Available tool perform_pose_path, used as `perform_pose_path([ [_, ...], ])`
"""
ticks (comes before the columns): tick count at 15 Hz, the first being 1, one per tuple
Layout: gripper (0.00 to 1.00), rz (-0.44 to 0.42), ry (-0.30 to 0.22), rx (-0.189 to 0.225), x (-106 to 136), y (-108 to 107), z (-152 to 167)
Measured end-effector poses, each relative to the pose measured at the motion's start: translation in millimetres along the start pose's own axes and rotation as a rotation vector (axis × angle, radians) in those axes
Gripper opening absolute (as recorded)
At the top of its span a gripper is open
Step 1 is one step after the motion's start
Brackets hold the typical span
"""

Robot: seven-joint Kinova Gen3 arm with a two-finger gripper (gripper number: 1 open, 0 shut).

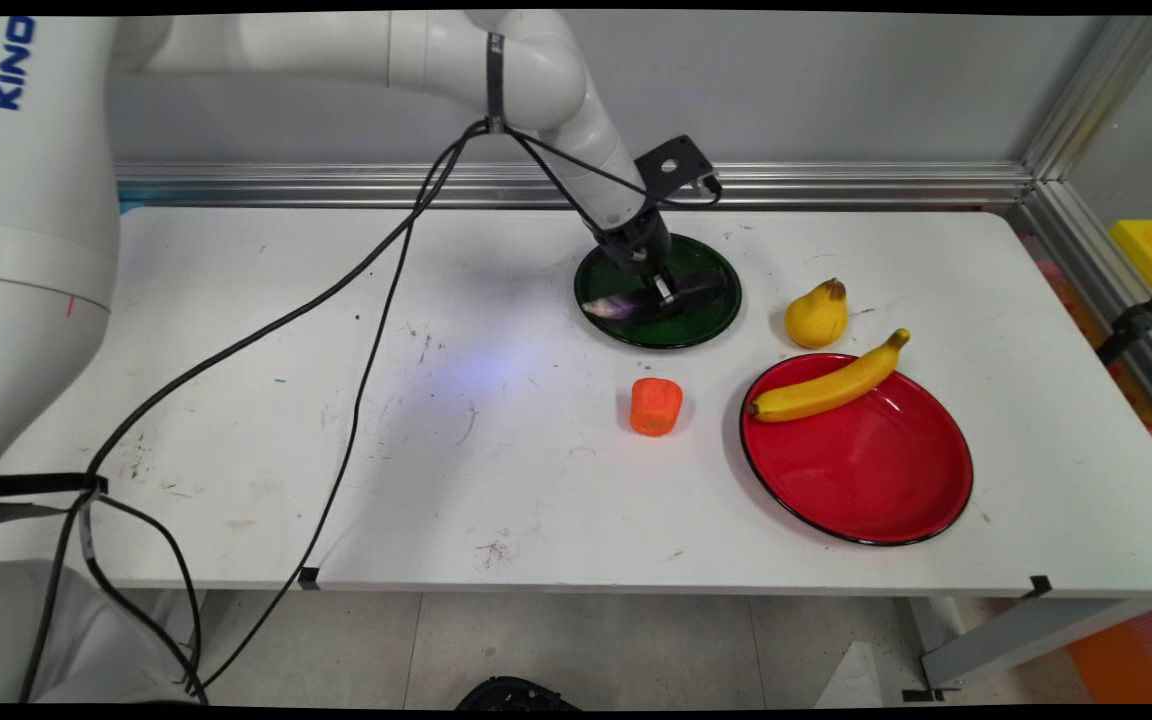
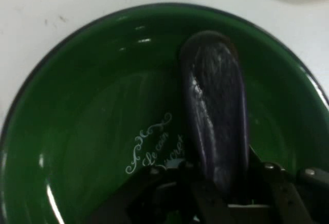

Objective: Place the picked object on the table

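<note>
Right now we have the gripper (image 1: pixel 663 291) down in the green plate (image 1: pixel 711 318) at the table's far side, over the middle of the purple eggplant (image 1: pixel 636 303) lying across it. We judge a steady, centred hold across the eggplant's width would serve best, since its skin looks smooth and rounded. In the hand view the fingers flank the eggplant (image 2: pixel 216 106) closely, apparently clamped on it. Nearer lie an orange carrot piece (image 1: pixel 656 406), a pear (image 1: pixel 817 315), and a banana (image 1: pixel 829 385) on the red plate (image 1: pixel 866 480).
</note>
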Motion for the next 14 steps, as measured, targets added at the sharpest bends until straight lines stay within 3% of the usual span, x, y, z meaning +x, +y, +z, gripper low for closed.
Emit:
perform_pose_path([
  [7,0.00,0.071,0.015,-0.007,2,17,-60],
  [14,0.00,0.198,-0.022,-0.101,-24,56,-127],
])
